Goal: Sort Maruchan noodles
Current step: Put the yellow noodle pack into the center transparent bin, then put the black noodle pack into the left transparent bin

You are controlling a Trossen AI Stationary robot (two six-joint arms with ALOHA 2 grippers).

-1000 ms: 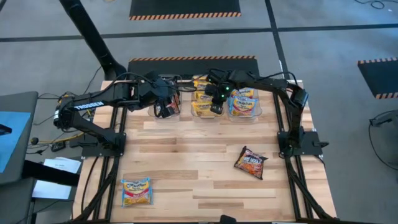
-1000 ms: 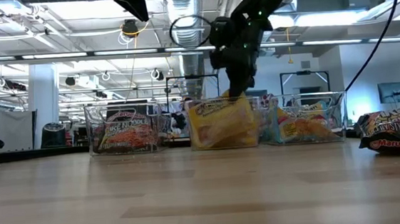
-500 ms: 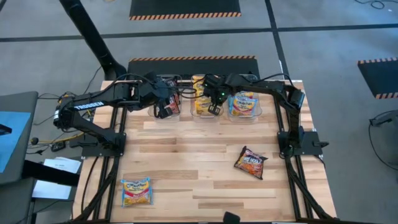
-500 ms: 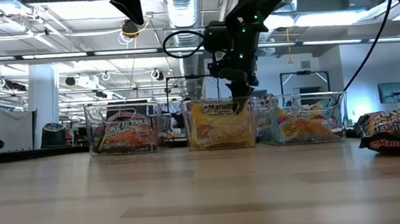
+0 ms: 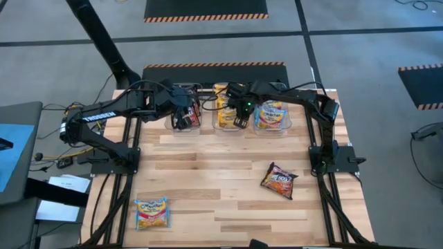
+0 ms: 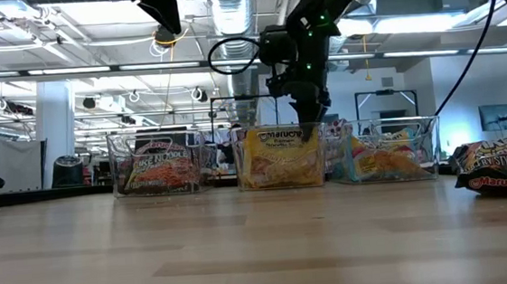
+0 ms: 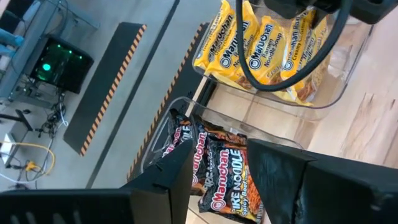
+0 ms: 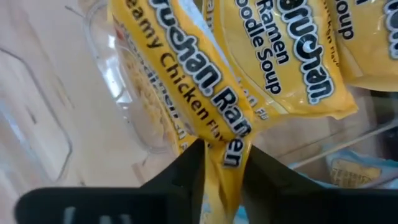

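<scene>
Three clear tubs stand along the table's far edge. The left tub (image 5: 173, 126) holds dark red packets (image 7: 217, 168), the middle tub (image 8: 118, 106) yellow ones, the right tub (image 5: 285, 126) blue-yellow ones. My right gripper (image 8: 222, 167) points down into the middle tub, open, with the end of a yellow Creamy Chicken packet (image 8: 186, 81) between its fingers. That packet stands in the tub (image 6: 282, 158) beside other yellow packets (image 8: 280, 56). My left gripper (image 7: 219, 180) hangs open above the left tub, holding nothing. My right gripper comes from above, pointing down, and its fingers (image 8: 186, 168) stand on either side of the yellow packet's upper end (image 8: 225, 149). I cannot tell whether they touch it. The packet stands nearly upright with its lower part inside the middle tub.
A dark red packet (image 5: 279, 180) lies on the table near the right edge, and a blue-yellow packet with pink (image 5: 151, 212) lies at the near left. Bare wood stretches between them and the tubs. A black cable (image 7: 292, 62) loops over the middle tub.
My right gripper has sunk a little over the middle tub and turned its wrist, carrying the yellow packet. The packet hung tilted at the tub's near wall and now stands lower, inside the tub.
</scene>
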